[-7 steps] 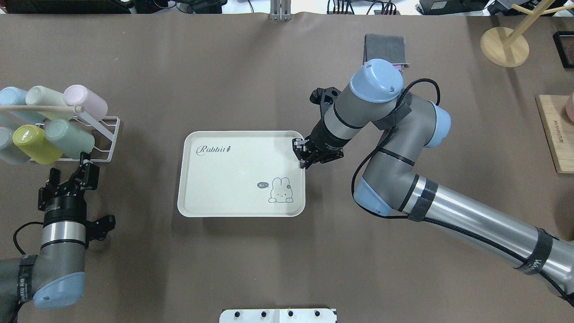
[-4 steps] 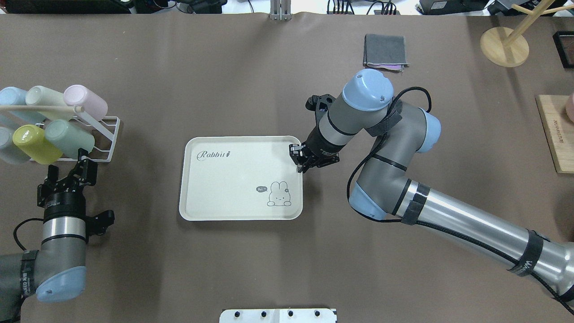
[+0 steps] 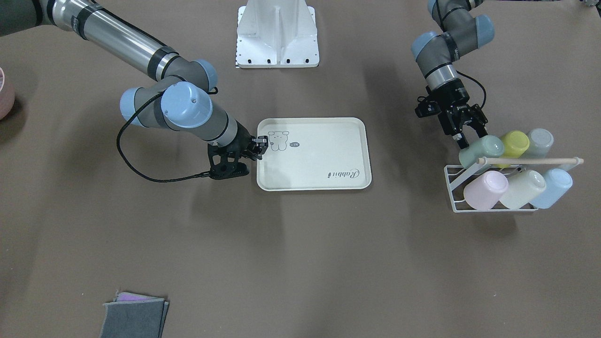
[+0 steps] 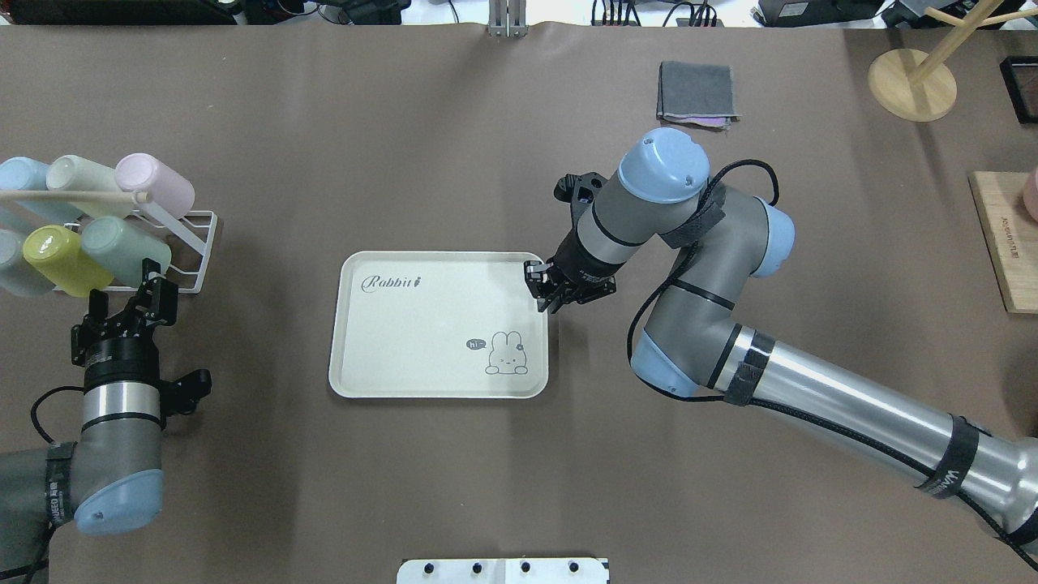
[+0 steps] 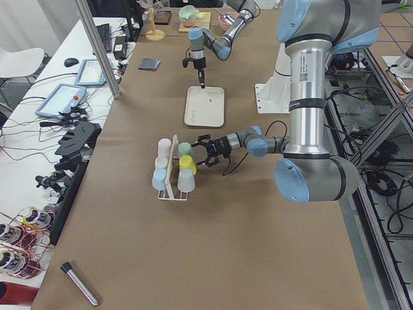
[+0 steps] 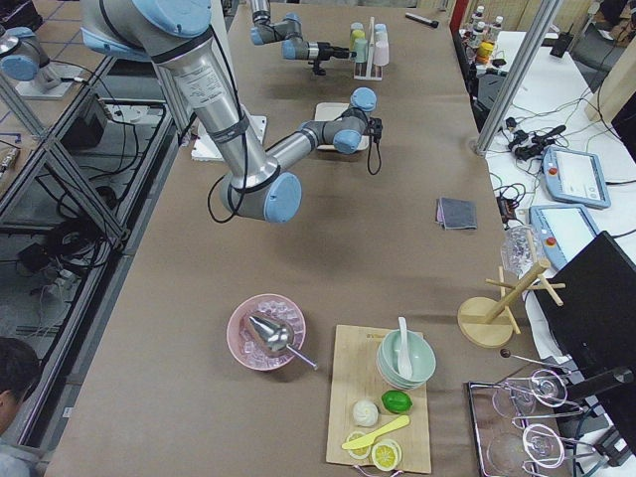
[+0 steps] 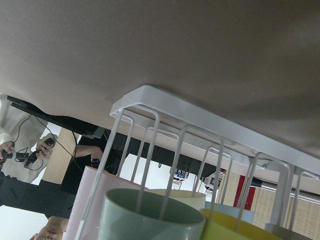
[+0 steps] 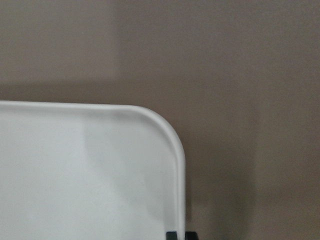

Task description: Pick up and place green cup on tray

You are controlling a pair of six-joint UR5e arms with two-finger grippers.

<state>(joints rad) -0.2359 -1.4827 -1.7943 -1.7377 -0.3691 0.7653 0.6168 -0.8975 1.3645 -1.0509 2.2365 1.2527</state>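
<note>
The green cup lies on its side in a white wire rack at the table's left, mouth toward my left gripper; it also shows in the front view and the left wrist view. My left gripper is open and empty, just short of the cup's mouth. The cream-white tray with the rabbit drawing lies mid-table and holds nothing. My right gripper is shut on the tray's right rim near its far corner, which the right wrist view shows.
The rack also holds a yellow-lime cup, a pale cream-green cup, a pink cup and blue ones. A folded grey cloth lies at the back. A wooden stand and a board are at the right.
My right gripper has lowered the tray a little, holding its rim. My left gripper has moved forward, closer to the green cup.
</note>
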